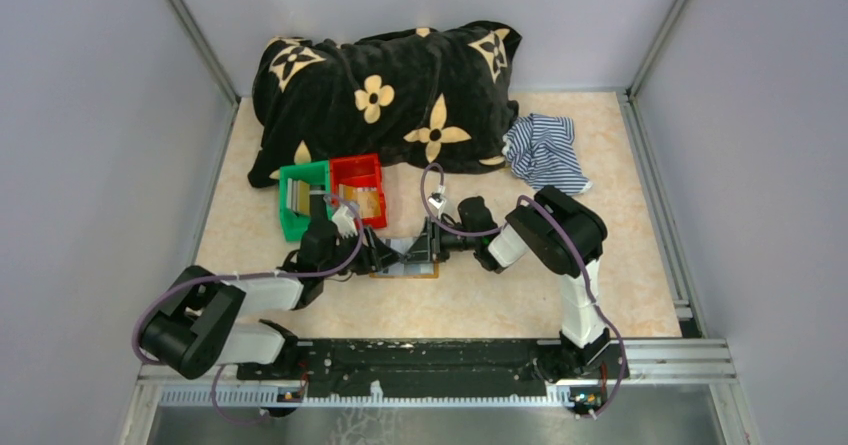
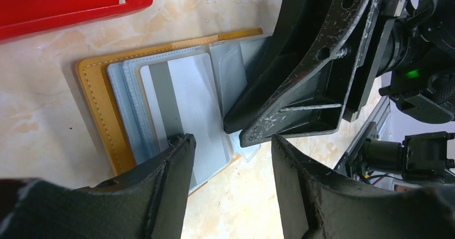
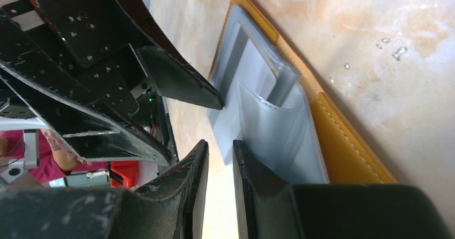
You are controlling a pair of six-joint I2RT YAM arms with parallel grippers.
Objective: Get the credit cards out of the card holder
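- Tan-orange bifold card holder (image 1: pixel 405 268) lies open and flat on the pale marbled bench (image 1: pixel 500 305). It is at about 6 o'clock of the red plastic bin (image 1: pixel 358 183), between the two claws.
- A whitish credit card with a grey stripe (image 2: pixel 188 94) sits on the grey-blue pocket panel of one half. I cannot tell whether it is partly out or seen through the clear sleeve. No other cards can be made out.
- Left claw (image 2: pixel 232 142): jaws spread wide, gripping nothing. One finger (image 2: pixel 174 161) rests at the card's near edge; the other hangs over bare bench just off the holder.
- Right claw (image 3: pixel 220 145): jaws narrowly parted, nothing clearly pinched. Its tips are down at the loose clear sleeve near the holder's fold.
- Step in hand, as I judge it: working this card free of its pocket.
- To do it well:
  - Right claw pins the sleeve so the holder cannot skate on the smooth bench.
  - Left finger drags the card low and flat toward the pocket's open side.
  - The left claw closes only once a card edge stands clear, so that it takes the card alone and not the sleeve.
  - Risk: the holder lifts along with the card.
- Pose:
  - Left arm reaches in from 8 o'clock, forearm low, claw pointing toward 3 o'clock.
  - Right arm is folded with its elbow high, wrist coming in from 3 o'clock.
  - The tips of the two claws nearly meet over the holder.
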